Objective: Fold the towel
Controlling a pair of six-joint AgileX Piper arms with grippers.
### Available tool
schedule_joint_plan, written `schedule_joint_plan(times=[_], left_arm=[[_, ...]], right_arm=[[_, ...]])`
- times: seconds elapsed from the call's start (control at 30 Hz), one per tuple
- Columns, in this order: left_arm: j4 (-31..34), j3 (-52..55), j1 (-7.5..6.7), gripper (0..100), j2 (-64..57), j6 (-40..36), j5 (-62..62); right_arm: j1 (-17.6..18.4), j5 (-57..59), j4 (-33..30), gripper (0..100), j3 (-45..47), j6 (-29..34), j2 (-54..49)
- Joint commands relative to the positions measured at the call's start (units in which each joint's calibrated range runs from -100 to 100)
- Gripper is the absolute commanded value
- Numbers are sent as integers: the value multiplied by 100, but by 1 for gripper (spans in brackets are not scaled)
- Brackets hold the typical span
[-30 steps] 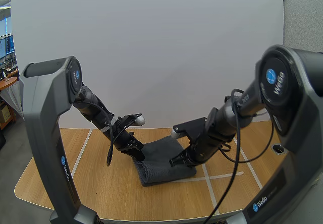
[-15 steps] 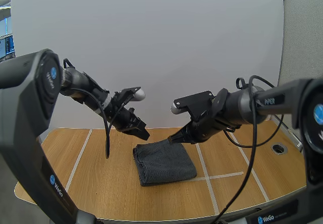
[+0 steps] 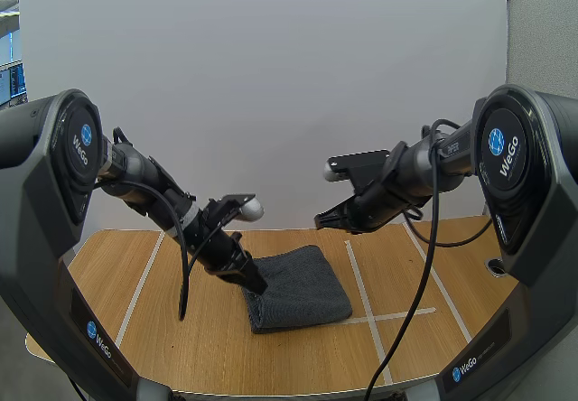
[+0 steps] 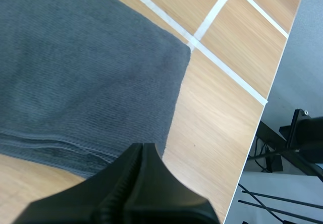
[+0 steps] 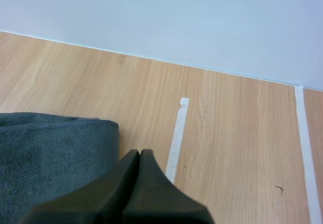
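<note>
At frame centre lies the folded towel (image 3: pixel 298 285); left gripper (image 3: pixel 257 285) and right gripper (image 3: pixel 319 221) closed, empty; press edges without dragging.

The left tool (image 3: pixel 256 284) hides some left edge of the towel (image 3: pixel 305 288) — both wrist views cut it off.

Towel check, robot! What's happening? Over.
Left fingers shut, raised above towel edge. Right fingers shut, raised above table. Towel folded, lying flat. Nothing blocking.
</note>
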Motion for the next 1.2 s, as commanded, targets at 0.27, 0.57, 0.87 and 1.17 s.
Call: schedule_joint_plan(times=[0.27, 0.57, 0.87, 1.17], left_arm=[[-137, 461, -18, 0, 797, 621, -636], [465, 471, -18, 0, 1273, 415, -1459], [528, 471, -4, 0, 1156, 379, -1537], [-100, 455, -4, 0, -151, 522, -973]], right_arm=[[-205, 1418, 5, 0, -164, -62, -706], [-205, 1969, -121, 0, -164, -62, -1311], [-205, 2445, -390, 0, -164, -46, -1907], [-205, 2612, -894, 0, -149, 336, -1961]])
